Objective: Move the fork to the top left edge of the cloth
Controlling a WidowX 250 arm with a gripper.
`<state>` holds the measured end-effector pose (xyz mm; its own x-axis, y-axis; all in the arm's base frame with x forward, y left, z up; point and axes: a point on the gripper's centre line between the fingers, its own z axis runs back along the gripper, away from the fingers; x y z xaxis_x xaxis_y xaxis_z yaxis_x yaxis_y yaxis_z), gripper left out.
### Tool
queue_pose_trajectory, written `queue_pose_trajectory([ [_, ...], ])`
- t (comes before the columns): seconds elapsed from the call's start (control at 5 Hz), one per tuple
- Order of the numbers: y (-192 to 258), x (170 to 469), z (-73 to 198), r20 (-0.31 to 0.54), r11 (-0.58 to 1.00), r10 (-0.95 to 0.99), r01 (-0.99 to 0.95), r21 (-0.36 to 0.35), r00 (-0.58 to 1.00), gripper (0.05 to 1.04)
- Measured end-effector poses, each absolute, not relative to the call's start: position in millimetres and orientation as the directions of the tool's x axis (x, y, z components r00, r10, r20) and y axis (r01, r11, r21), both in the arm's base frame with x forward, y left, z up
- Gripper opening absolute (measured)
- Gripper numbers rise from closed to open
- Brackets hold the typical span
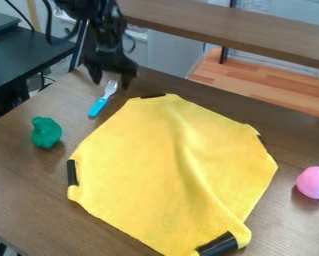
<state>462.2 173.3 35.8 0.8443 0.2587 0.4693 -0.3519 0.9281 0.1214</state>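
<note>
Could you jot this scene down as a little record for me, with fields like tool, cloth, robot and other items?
Tool: fork with a blue handle and silvery tines
Fork's place: flat on the brown table, just off the cloth's upper left side, not touching it
Cloth: yellow, wrinkled, with black strips at its edges
Robot: black arm at the upper left
Fingers: apart, around the tine end in this view; contact unclear
Other items: green lump left of the cloth; pink egg-shaped object right
</note>
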Motion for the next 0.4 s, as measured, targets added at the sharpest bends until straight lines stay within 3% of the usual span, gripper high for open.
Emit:
queue_pose_trajectory([
  [0.2, 167, 448, 74, 0.507, 0.96, 0.175, -0.259, 0.101, 0.844, 0.999],
  [0.4, 143, 420, 110, 0.534, 0.962, -0.066, -0.088, 0.259, 0.843, 0.999],
])
